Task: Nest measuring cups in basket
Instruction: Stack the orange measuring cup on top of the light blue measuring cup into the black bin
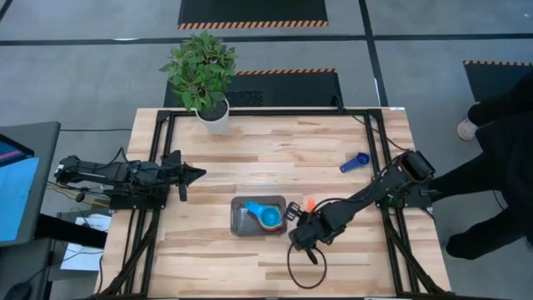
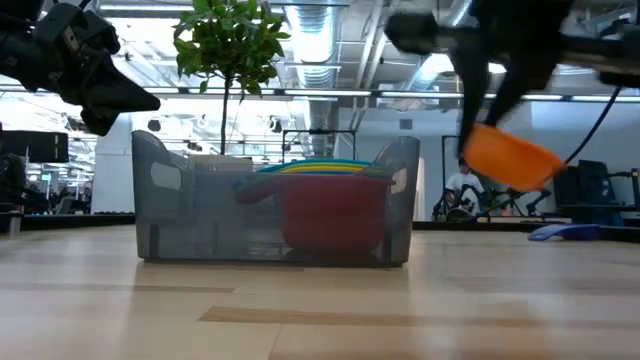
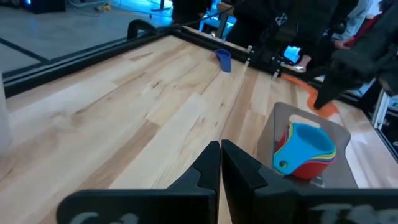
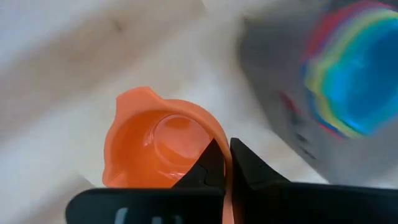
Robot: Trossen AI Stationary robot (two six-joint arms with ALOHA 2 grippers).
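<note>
- Right now the right gripper (image 4: 225,163) has its fingers pinched on the rim of the orange measuring cup (image 4: 158,146), lifted just beside the basket (image 1: 239,225).
- Inside the basket sits a nested stack (image 3: 308,149), light blue on top.
- One dark blue cup (image 1: 354,162) lies well apart, near the table's far right edge.
- The left gripper (image 3: 221,163) waits on the left, fingers closed on nothing.

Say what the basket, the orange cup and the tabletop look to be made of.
Basket: grey translucent plastic; the nested cups show through its wall.
Orange cup: likely glossy moulded plastic, with highlights inside the bowl.
Tabletop: light wood planks with visible grain, matte finish.
</note>
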